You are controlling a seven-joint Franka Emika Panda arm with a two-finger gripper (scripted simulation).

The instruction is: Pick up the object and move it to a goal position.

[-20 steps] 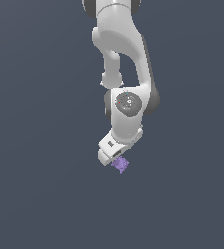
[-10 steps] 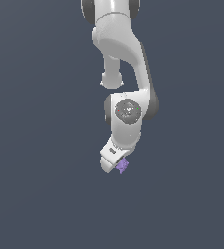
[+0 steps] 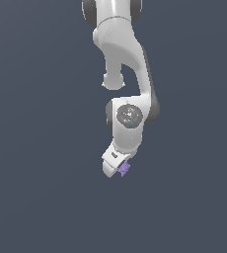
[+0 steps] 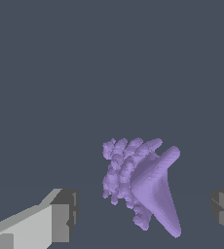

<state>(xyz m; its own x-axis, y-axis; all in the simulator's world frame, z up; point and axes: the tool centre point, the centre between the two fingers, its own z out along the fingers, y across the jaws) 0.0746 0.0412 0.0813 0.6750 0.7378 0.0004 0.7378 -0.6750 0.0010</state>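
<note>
Object [image 4: 140, 187], a light-purple bumpy clump, sat between the gripper's [image 4: 145, 214] spread fingers [image 4: 60, 216], clear gaps on both sides, on the plain dark-grey surface [image 3: 36, 197] with open room all round. Versus a second earlier, the arm [image 3: 130, 123] had come lower over it.

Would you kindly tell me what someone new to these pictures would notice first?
The white arm reaching down the middle of the exterior view stands out against the plain dark grey backdrop. Right at its lower tip sits a small purple lump, the only colour. In the wrist view that bumpy lump lies between the fingers of the open pincer, touching neither.
</note>
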